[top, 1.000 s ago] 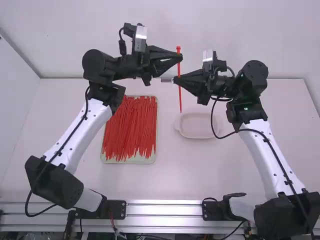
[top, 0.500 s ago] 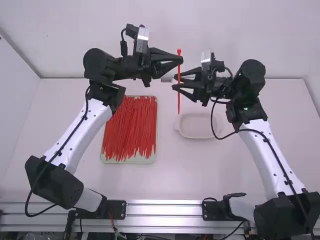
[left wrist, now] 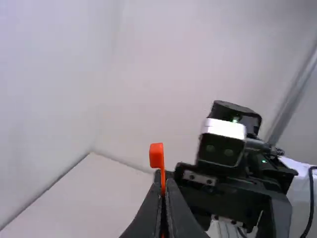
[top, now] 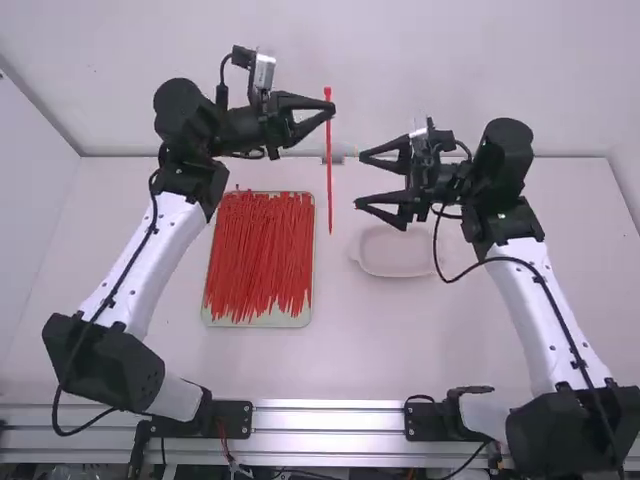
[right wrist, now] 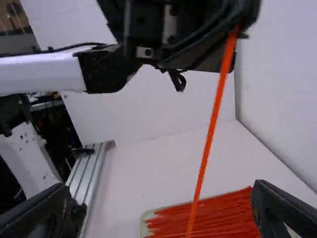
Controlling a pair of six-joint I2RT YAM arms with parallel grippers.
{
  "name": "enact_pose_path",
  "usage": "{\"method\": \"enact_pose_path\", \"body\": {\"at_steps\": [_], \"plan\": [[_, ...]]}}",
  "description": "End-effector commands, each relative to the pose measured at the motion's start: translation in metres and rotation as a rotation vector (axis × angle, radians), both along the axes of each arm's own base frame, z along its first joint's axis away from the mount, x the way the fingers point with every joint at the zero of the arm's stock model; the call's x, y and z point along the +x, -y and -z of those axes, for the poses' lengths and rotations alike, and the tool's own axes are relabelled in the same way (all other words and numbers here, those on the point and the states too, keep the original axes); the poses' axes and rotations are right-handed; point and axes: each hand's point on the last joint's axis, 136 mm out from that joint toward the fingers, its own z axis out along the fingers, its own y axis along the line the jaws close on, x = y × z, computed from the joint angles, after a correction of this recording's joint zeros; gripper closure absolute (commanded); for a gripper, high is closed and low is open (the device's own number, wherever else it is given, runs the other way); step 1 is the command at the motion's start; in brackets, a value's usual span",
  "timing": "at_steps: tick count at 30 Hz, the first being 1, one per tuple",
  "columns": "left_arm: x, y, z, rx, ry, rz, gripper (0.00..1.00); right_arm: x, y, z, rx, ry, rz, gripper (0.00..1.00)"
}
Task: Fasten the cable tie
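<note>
So the right hand (top: 362, 180) has let go and is gaping wide open, sitting at 3 o'clock of the tie (top: 329, 170), which the left hand (top: 322, 115) has swung off toward 9. The left hand is pinching the tie just under its head, tail dangling straight down above the desk (top: 400, 320), with the tray (top: 309, 300) at 7 o'clock and the dish (top: 400, 268) at 5.
</note>
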Motion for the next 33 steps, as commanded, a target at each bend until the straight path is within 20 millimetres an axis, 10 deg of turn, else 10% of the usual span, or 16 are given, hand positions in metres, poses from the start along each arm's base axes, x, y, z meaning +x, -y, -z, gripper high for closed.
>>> {"method": "enact_pose_path", "body": {"at_steps": [1,12,33], "plan": [[0.004,-0.009,-0.012,-0.014,0.0,-0.041,0.98,-0.008,0.003,-0.005,0.004,0.087,-0.05,0.02],[0.021,-0.015,0.014,-0.068,-0.408,-0.074,0.98,-0.02,-0.01,0.012,-0.017,0.107,-0.096,0.02],[0.021,-0.03,0.052,-0.206,-1.164,-0.029,0.98,-0.031,-0.002,0.005,0.051,1.122,-0.16,0.02]]}}
